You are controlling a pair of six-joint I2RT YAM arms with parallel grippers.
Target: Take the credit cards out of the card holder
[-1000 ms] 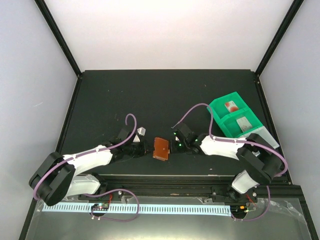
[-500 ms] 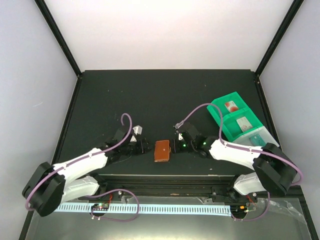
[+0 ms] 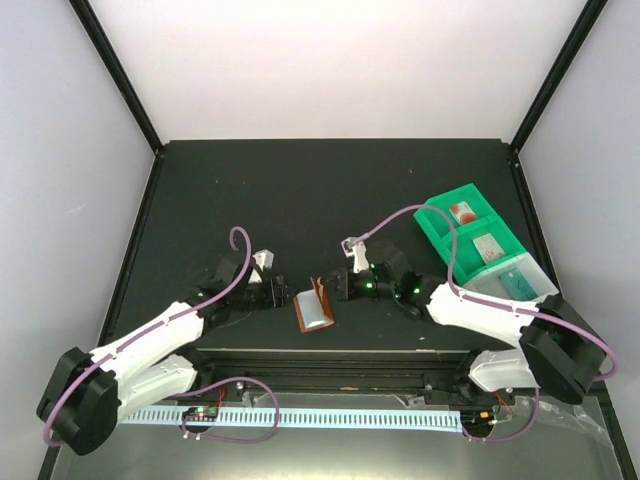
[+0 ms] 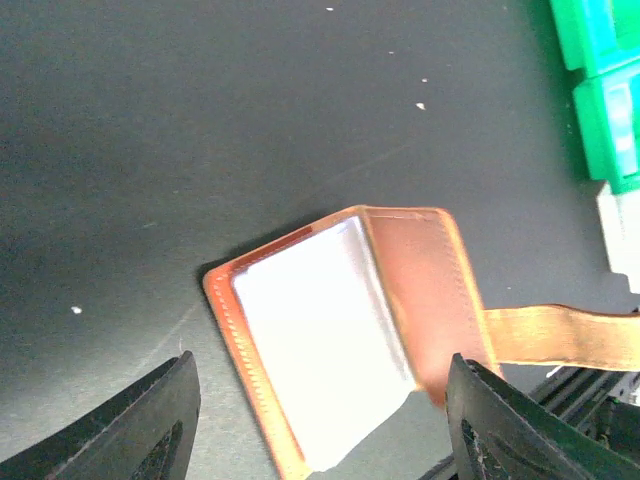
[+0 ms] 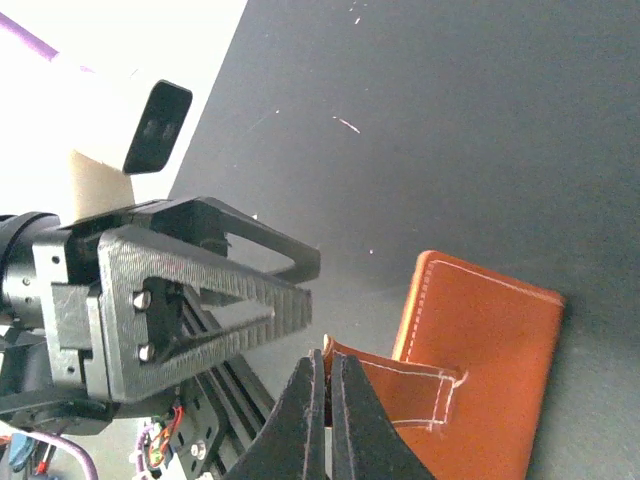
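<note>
On black table (image 3: 330,190), 2 o'clock: green compartmented plastic tray (image 3: 432,222). Near 6 o'clock: left gripper (image 3: 284,296) spread apart; right gripper (image 5: 328,385) pinched together on snap tab (image 5: 395,392). Between them: brown leather bifold card holder (image 3: 314,306), unfolded, pale pocket up. In tray: two thin plastic credit cards (image 3: 461,211).

I see card holder (image 3: 313,306): small brown leather bifold on tabletop (image 3: 300,190), near front edge. Partly open, shiny pale blue-grey inner pocket (image 4: 320,340) facing up, brown half alongside. Snap tab (image 4: 555,335) stretched sideways, end pinched in closed right gripper (image 5: 327,362). Credit cards well apart, lying flat in green tray (image 3: 436,240) at right: white card (image 3: 462,212) with red mark in far compartment, greyish-white card (image 3: 487,247) in next.
</note>
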